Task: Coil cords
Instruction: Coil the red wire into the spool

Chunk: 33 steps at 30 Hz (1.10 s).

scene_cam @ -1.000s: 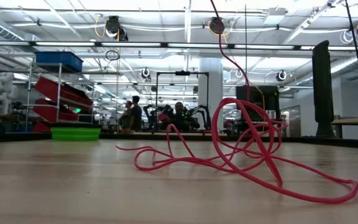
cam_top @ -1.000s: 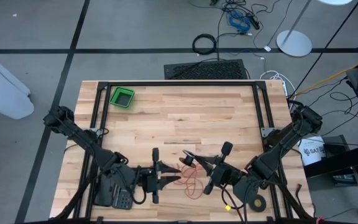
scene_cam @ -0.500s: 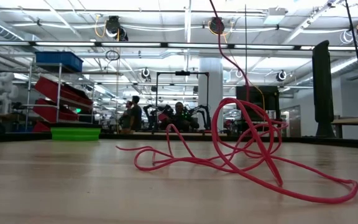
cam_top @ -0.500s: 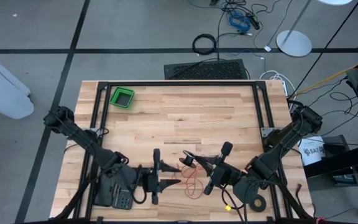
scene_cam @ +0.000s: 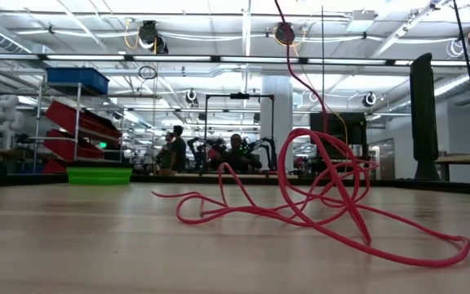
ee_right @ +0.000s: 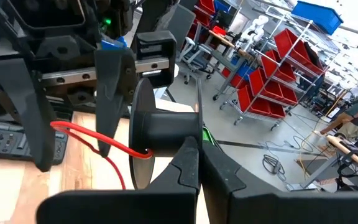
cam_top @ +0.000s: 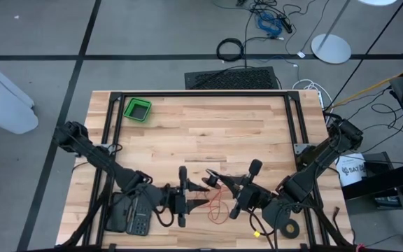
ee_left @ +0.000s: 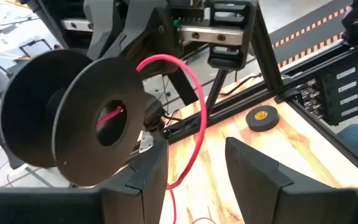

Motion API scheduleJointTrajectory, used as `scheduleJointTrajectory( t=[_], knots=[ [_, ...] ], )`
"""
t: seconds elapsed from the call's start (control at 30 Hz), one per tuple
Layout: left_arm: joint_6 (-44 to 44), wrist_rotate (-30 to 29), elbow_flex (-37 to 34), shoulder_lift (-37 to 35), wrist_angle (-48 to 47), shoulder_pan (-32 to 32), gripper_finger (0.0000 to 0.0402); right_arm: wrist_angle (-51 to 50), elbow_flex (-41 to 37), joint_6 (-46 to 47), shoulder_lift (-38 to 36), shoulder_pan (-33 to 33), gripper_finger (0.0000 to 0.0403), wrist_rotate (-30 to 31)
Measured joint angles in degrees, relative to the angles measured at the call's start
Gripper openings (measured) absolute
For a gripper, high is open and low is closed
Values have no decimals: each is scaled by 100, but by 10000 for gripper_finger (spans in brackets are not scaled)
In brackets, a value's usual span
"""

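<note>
On the wooden tabletop [cam_top: 208, 133], near its front edge, the red cord [scene_cam: 317, 208] is still lying mostly in a loose tangle. The right tool [cam_top: 213, 180] is clenching a black spool [ee_left: 86, 118] with little wound; the left tool [cam_top: 203, 204] is hovering released just beside. A green bin [cam_top: 138, 109] is sitting well apart; shelving is filling the room behind.

Only partial lettering, "SAT", shows on a white box [cam_top: 351, 169] beside the table's right edge.
</note>
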Motion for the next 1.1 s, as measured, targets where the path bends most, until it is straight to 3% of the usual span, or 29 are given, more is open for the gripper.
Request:
scheduleJointTrajectory(
  t=[1.1],
  knots=[
    [9, -101, 0, -2, 16, -1, 166, -38, 0, 28, 0, 0, 0, 2]
  ],
)
